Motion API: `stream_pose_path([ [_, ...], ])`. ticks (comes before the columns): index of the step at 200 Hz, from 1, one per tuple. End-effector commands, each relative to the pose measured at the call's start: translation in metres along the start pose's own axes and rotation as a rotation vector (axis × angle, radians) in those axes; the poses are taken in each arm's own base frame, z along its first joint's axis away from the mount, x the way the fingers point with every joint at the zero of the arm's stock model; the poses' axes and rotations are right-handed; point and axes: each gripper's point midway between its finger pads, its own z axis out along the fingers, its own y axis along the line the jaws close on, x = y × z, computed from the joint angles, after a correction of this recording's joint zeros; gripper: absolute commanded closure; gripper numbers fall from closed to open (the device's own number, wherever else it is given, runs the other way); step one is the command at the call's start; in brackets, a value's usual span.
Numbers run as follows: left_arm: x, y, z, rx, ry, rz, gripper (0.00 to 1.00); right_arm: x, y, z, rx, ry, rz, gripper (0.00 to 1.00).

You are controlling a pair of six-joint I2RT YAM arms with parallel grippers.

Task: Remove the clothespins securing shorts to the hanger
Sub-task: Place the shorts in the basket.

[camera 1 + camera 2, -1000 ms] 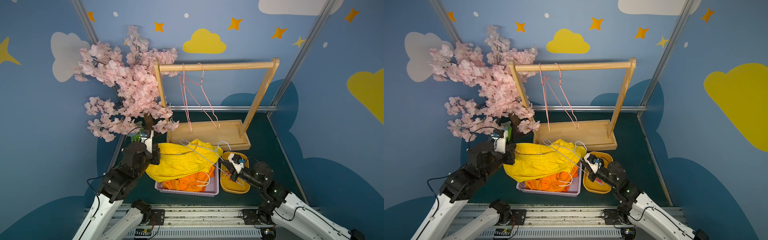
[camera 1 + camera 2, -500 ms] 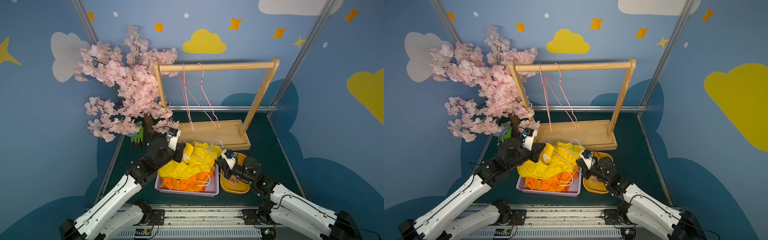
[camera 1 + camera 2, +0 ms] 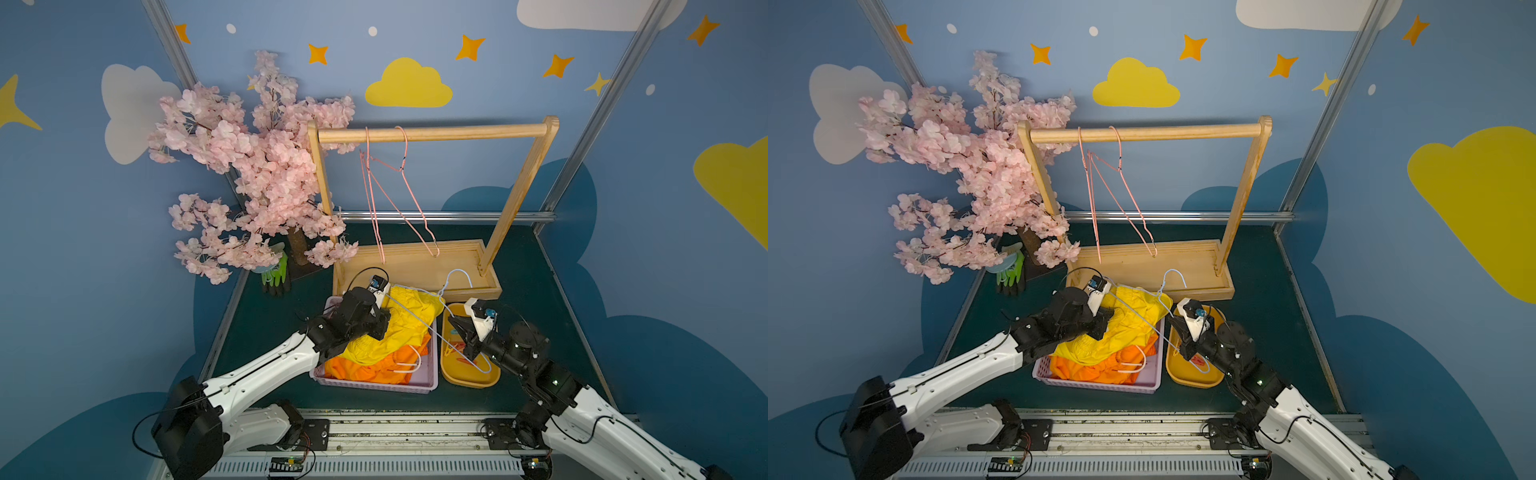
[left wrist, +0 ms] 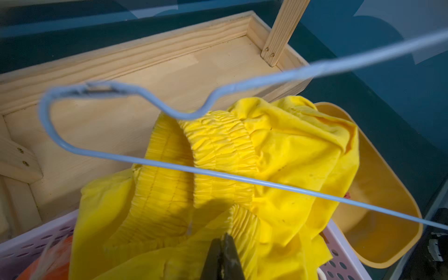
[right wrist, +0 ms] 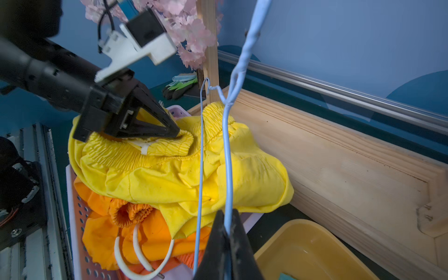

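1. Sitting nearest on the worktop (image 3: 270,324), a lilac basket (image 3: 374,384) holds orange shorts (image 3: 353,370), with yellow shorts (image 3: 386,345) heaped on top.
2. The left jaws are pressed together, their tips touching the yellow waistband; I cannot tell whether cloth is caught between them.
3. The right jaws pinch a blue wire hanger (image 5: 226,157) that reaches across the yellow shorts.
4. Just beside the basket, a yellow tray (image 3: 469,382) holds loose clothespins (image 3: 455,354).
5. Behind them stands a wooden rack (image 3: 432,134) carrying two pink hangers (image 3: 369,187).
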Motion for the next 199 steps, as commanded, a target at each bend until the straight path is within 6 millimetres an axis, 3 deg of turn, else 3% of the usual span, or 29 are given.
stream_pose_path([
  [1,0.036,0.008,0.017,-0.035,0.146,-0.024,0.97,-0.016,-0.002,-0.017,0.016,-0.053,0.019,1.0],
  [28,0.063,0.01,0.045,-0.04,0.224,-0.099,0.97,-0.016,0.0,-0.031,0.011,-0.027,0.031,1.0],
  [64,0.104,0.018,0.073,-0.058,0.281,-0.159,0.97,-0.008,-0.005,-0.034,0.043,0.018,0.034,1.0],
  [101,0.148,0.027,0.086,-0.084,0.365,-0.22,0.97,-0.01,-0.007,-0.032,0.053,0.013,0.023,1.0],
  [122,0.151,0.026,0.082,-0.073,0.37,-0.204,0.97,-0.008,-0.007,-0.028,0.054,0.023,0.016,1.0],
  [142,0.129,0.027,0.066,-0.091,0.345,-0.153,0.97,-0.007,-0.007,-0.024,0.051,0.032,0.009,1.0],
  [145,0.123,0.025,0.062,-0.086,0.335,-0.142,0.94,-0.007,-0.007,-0.023,0.049,0.033,0.008,1.0],
  [153,0.107,0.021,0.052,-0.072,0.311,-0.112,0.76,-0.008,-0.006,-0.022,0.042,0.033,0.003,1.0],
  [173,0.058,0.008,0.02,-0.022,0.2,-0.05,0.03,-0.012,-0.005,-0.018,0.033,0.026,-0.005,1.0],
  [199,0.003,-0.008,-0.023,0.055,-0.012,0.015,0.0,-0.02,-0.004,-0.013,0.028,0.006,-0.025,1.0],
])
